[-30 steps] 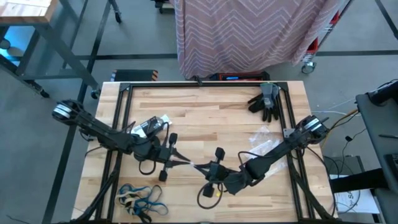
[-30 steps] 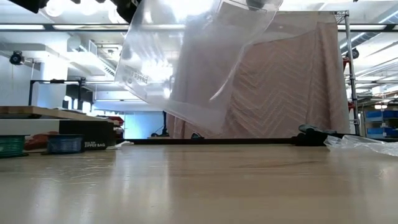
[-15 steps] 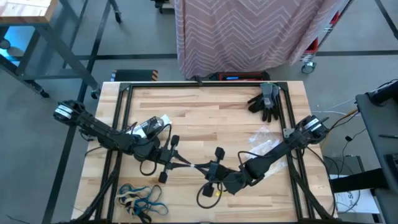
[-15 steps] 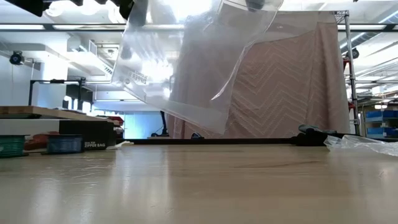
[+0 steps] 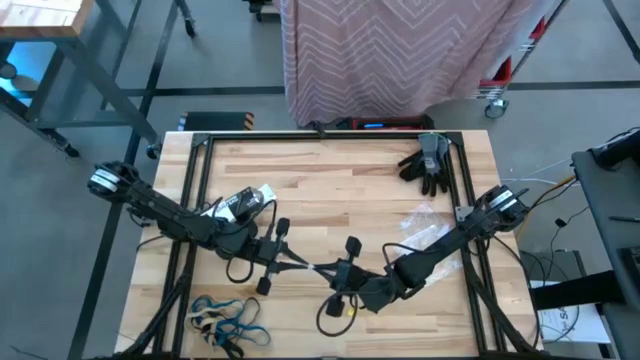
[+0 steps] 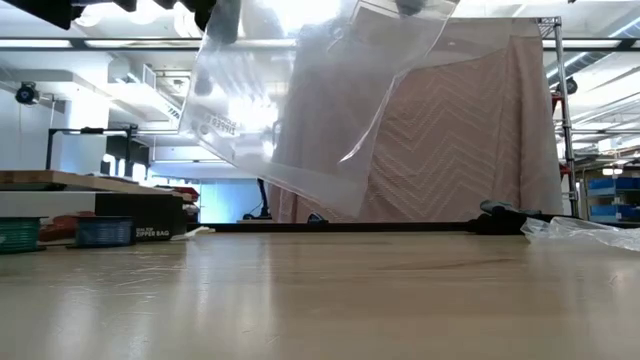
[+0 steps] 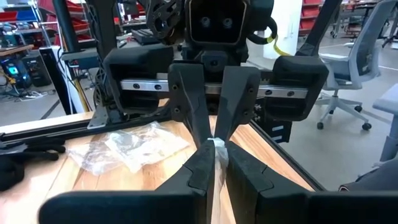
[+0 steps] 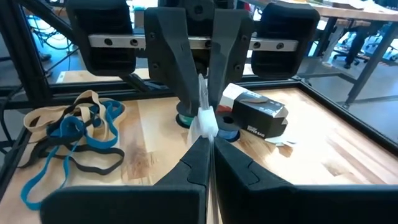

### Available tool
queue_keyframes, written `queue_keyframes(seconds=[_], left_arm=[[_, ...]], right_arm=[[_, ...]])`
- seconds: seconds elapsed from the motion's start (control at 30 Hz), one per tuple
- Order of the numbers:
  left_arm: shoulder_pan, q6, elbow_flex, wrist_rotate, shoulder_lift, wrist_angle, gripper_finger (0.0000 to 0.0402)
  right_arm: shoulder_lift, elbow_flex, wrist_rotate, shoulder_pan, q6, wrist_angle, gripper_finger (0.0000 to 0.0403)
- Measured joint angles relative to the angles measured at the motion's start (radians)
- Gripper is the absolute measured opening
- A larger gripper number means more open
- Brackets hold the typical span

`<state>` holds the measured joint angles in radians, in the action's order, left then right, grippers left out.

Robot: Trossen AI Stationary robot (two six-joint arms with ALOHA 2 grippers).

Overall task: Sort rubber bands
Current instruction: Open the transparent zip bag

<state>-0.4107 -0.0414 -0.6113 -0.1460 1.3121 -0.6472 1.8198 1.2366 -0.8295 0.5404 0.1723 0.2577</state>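
Lying tangled at the table's near-left edge, the thin blue, tan and black rubber bands (image 5: 227,322) sit untouched. Mid-table, the left gripper (image 5: 292,261) and right gripper (image 5: 322,270) face each other, both pinching one clear plastic zip bag (image 6: 300,100). Nothing has visibly moved since earlier. Its top edge is cut off in the low view.

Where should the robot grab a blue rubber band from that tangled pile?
Probably the blue rubber band's loose loop end that sticks out of the rubber band pile, flat on the table. Come straight down from above; elsewhere it crosses tan and black bands, so a pinch would catch several.
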Motion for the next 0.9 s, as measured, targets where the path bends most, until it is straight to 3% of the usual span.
queue_keyframes(seconds=[0.2,0.6,0.73,0.9], left_arm=[[0.0,0.022,0.0,-0.02,-0.013,0.005,0.0005],[0.0,0.028,0.0,-0.021,-0.015,0.016,0.0],[0.0,0.029,0.0,-0.02,-0.015,0.015,0.0],[0.0,0.035,0.0,-0.02,-0.015,0.011,0.0]], right_arm=[[0.0,0.0,-0.003,0.001,-0.016,0.001,0.0012],[0.0,0.0,-0.009,0.002,-0.079,0.003,0.0128],[0.0,0.0,-0.009,-0.001,-0.081,0.017,0.0133],[0.0,0.0,-0.009,-0.009,-0.079,0.018,0.0112]])
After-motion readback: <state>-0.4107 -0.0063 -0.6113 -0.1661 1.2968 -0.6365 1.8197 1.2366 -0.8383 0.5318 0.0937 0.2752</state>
